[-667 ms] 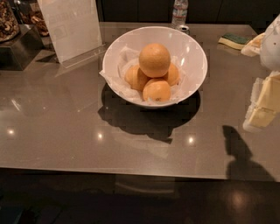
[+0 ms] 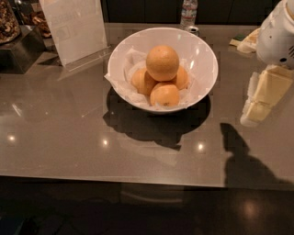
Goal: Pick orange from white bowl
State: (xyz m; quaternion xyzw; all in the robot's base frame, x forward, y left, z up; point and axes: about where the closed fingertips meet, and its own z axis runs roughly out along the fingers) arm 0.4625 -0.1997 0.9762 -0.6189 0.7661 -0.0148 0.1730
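The white bowl [image 2: 202, 59] stands on the grey table at centre, lined with crumpled white paper. The orange [image 2: 162, 63], large and pale, sits on top of three smaller, deeper-orange fruits [image 2: 165, 95]. My gripper [image 2: 258, 106], cream-coloured under a white arm [image 2: 277, 34], hangs at the right edge of the view. It is to the right of the bowl, clear of its rim and well above the table, and holds nothing that I can see.
A clear plastic sign holder [image 2: 76, 30] stands at the back left, with a dark container [image 2: 18, 46] beside it. A water bottle [image 2: 189, 11] and a can stand behind the bowl. A yellow sponge [image 2: 248, 41] lies at the back right. The table's front edge runs near the bottom.
My gripper and arm have shifted slightly left, toward the bowl. The bowl and fruit have not moved.
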